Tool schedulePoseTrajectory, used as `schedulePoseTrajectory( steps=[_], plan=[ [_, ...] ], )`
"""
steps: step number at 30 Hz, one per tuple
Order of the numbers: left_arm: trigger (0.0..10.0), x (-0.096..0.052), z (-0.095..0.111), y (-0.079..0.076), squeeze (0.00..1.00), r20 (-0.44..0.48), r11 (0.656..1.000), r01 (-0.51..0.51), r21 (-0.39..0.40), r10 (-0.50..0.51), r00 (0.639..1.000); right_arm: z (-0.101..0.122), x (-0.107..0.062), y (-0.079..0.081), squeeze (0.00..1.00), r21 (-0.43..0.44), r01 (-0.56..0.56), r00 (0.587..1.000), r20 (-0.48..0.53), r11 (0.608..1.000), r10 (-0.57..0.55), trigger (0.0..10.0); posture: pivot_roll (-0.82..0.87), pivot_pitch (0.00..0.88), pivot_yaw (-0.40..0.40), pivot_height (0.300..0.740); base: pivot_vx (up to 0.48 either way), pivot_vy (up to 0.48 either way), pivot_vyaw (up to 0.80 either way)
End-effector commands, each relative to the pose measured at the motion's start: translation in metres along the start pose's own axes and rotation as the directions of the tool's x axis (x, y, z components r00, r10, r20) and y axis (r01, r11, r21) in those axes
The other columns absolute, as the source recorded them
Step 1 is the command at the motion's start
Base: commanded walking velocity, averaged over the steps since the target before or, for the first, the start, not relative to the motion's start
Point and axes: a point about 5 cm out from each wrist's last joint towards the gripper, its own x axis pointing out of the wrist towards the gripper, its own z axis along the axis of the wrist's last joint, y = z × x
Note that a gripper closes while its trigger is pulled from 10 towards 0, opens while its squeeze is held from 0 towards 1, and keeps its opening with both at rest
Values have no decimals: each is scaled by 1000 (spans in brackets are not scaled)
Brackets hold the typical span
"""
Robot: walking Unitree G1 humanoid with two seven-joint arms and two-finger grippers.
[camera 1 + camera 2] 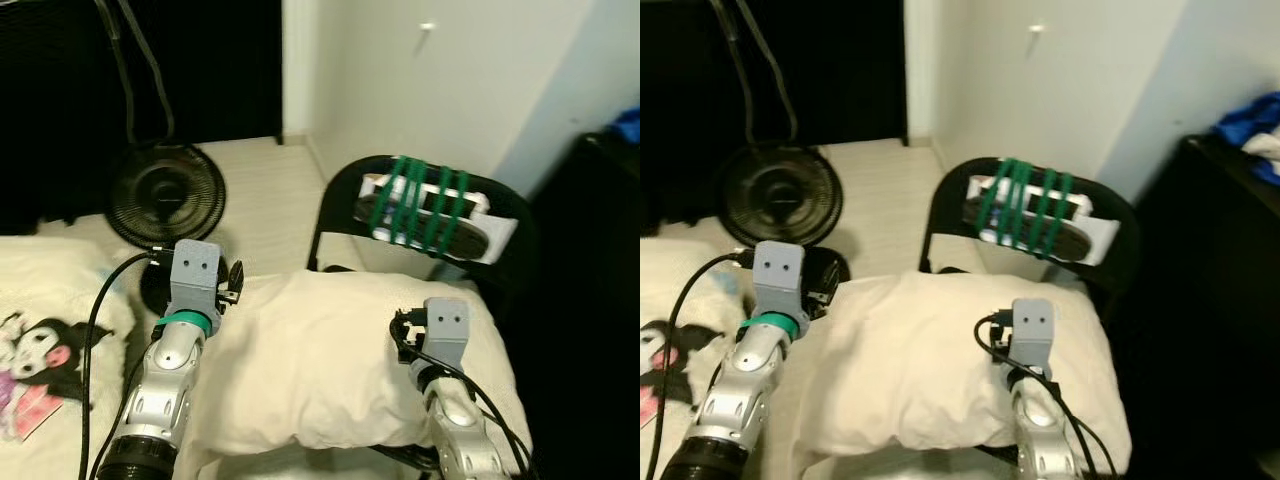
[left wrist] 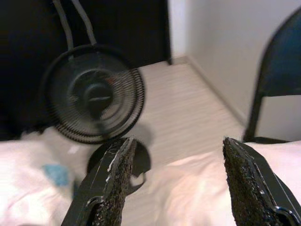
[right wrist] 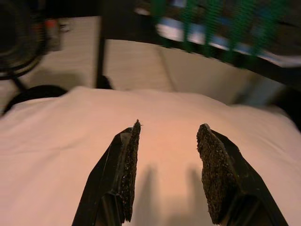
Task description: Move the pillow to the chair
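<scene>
We find the plump cream fabric pillow (image 1: 330, 365) lying flat across the seat of the black metal folding chair (image 1: 520, 225), its far edge just short of the backrest and its near edge bulging toward us past the seat. Judging from that, the placing looks essentially done, and what remains is to draw the arms away.

Our left gripper (image 2: 176, 181) sits at the pillow's left edge with its fingers spread wide and nothing between them; one finger hangs over the floor gap, the other over the pillow's corner. Our right gripper (image 3: 167, 176) hovers low over the pillow's top, also parted and empty, with cloth showing between the fingers. We read both poses as arms that have let go of the pillow on the narrow seat.

The backrest carries a white flat object (image 1: 430, 210) lashed on with green cords (image 1: 420, 200), so pushing the pillow further back would press against that. To the left stands a black round floor fan (image 1: 165, 195) on pale floor, near our left arm. The bed (image 1: 50, 270), with a cartoon-printed cream blanket (image 1: 40, 350), lies close at left. A dark cabinet (image 1: 1230, 250) with blue cloth (image 1: 1255, 115) on top crowds the chair's right side.
</scene>
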Motion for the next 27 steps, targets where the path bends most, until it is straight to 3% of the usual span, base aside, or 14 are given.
schedulePoseTrajectory(
  steps=[1,27],
  plan=[
    [10000,-2,-9,-3,0,-39,1000,7,4,-7,999,-4,-1,1,0,-14,-3,1000,-19,1000,3,10000,84,21,26,740,0,0,800],
    [10000,-10,-11,3,0,-33,999,-32,1,32,999,-6,1,5,0,-23,-24,999,-28,999,23,10000,98,21,-3,740,0,0,800]
  ],
)
